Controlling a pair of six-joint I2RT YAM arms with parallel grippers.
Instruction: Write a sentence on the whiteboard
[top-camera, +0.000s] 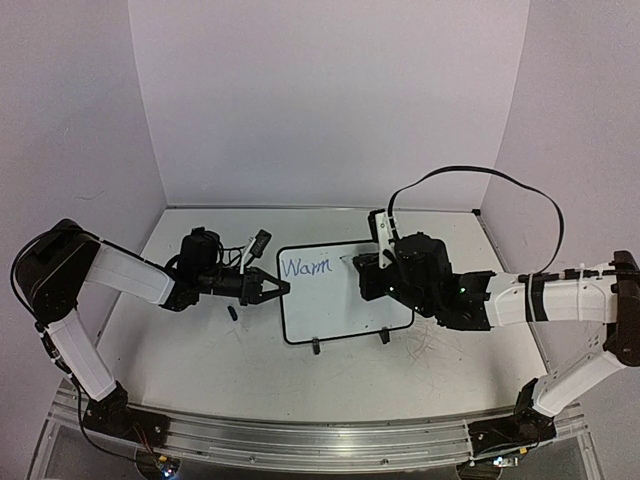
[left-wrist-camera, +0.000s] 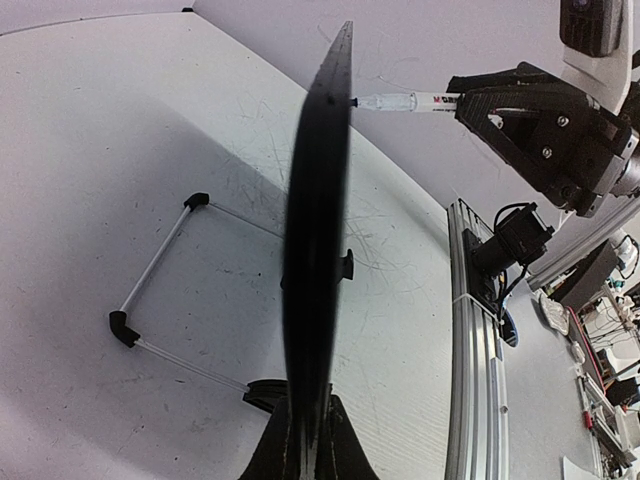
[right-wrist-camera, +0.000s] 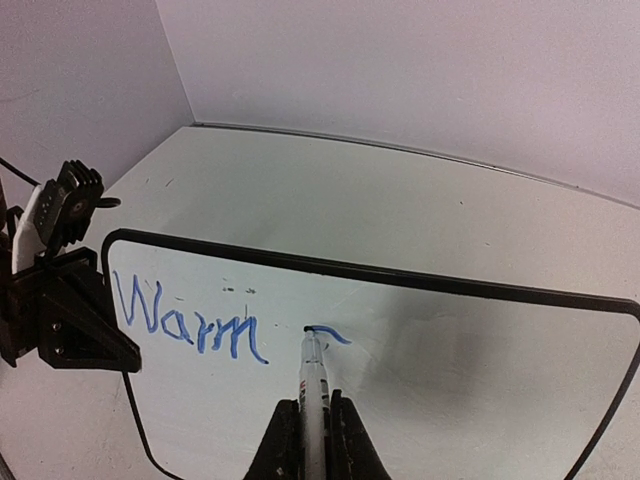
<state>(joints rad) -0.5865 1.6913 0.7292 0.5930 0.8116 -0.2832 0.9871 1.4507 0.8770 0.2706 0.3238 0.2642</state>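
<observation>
While the left gripper (top-camera: 280, 289) clamps the whiteboard (top-camera: 340, 300), the right gripper (right-wrist-camera: 311, 428) pinches a marker (right-wrist-camera: 312, 372) touching it.

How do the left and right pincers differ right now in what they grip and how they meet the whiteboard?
The left pincer is shut on the whiteboard's left edge; the right pincer is shut on a marker. The left one touches the frame directly; the right one meets the board only through the marker tip, just past the blue word "Warm". Both are shut on something.
</observation>
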